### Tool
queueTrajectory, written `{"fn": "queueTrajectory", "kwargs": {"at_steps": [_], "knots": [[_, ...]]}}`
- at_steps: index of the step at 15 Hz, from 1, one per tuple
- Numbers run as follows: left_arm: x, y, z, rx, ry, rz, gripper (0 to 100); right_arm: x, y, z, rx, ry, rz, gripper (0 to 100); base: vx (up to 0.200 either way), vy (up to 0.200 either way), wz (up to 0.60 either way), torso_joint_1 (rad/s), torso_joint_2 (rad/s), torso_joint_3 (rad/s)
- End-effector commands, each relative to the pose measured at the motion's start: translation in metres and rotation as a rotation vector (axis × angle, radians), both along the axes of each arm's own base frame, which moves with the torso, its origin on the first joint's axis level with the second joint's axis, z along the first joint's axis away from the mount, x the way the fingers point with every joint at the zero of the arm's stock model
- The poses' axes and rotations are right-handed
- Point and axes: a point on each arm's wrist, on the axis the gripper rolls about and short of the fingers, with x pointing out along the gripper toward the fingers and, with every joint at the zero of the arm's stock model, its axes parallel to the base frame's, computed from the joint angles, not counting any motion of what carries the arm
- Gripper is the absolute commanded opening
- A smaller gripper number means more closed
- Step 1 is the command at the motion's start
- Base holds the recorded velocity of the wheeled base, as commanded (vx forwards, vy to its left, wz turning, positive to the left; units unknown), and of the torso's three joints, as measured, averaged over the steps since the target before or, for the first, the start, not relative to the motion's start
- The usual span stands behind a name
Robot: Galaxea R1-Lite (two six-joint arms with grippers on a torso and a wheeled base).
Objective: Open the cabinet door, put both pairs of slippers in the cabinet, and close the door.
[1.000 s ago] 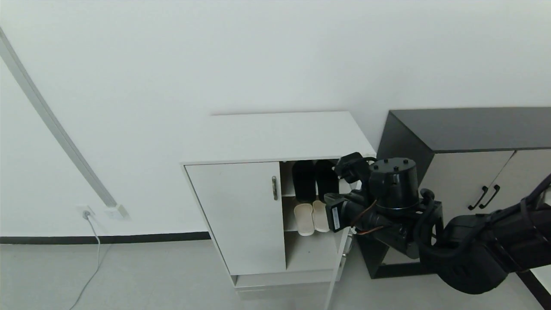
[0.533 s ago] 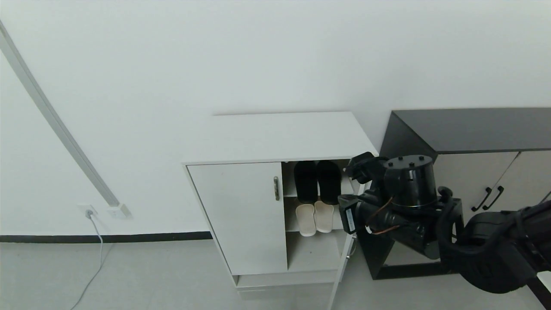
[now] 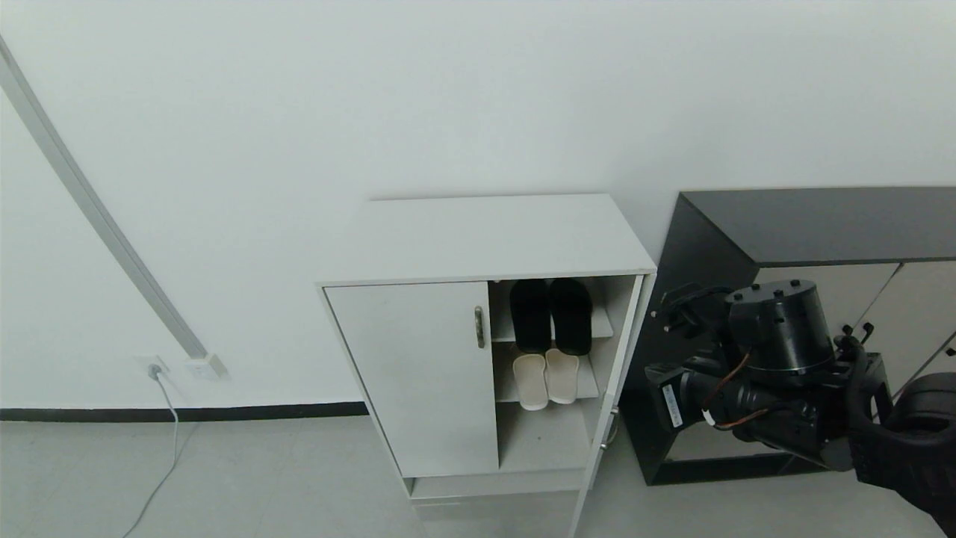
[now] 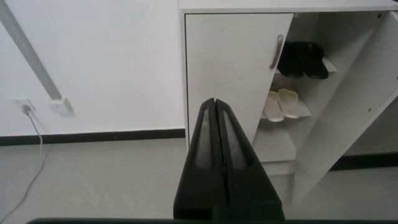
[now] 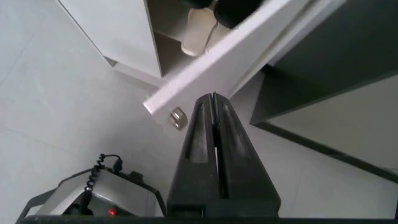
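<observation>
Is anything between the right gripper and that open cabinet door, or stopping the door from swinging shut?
Nothing visible. The right gripper hangs just outside the open door, only air between them. The black slippers and white slippers lie on shelves inside the cabinet, seemingly out of the door's path.

Head view: the open door stands edge-on, its faces unreadable, its foot cut by the lower edge; the cabinet base ends above that edge; the black slippers run toes-first into shadow under the cabinet's top; the white slippers lose their toes beneath the upper shelf; the dark sideboard is cut at the right edge. Right wrist view: both pairs are cropped by the frame edge and partly masked by the door; its handle is small but visible.
</observation>
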Motion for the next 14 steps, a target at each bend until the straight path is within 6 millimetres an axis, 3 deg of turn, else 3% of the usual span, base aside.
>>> {"fn": "queueTrajectory", "kwargs": {"at_steps": [1, 7, 14], "knots": [[0.000, 0.000, 0.000, 0.000, 0.000, 0.000, 0, 0.004, 0.001, -0.013, -0.016, 0.034, -0.006, 0, 0.000, 0.000, 0.00, 0.000, 0.00, 0.000], [0.000, 0.000, 0.000, -0.002, 0.000, 0.000, 0, 0.031, 0.020, -0.055, -0.032, 0.051, -0.010, 0, 0.000, 0.000, 0.00, 0.000, 0.00, 0.000], [0.000, 0.000, 0.000, -0.002, 0.000, 0.002, 0, 0.062, 0.046, -0.041, 0.156, -0.108, 0.030, 0, 0.000, 0.000, 0.00, 0.000, 0.00, 0.000]]}}
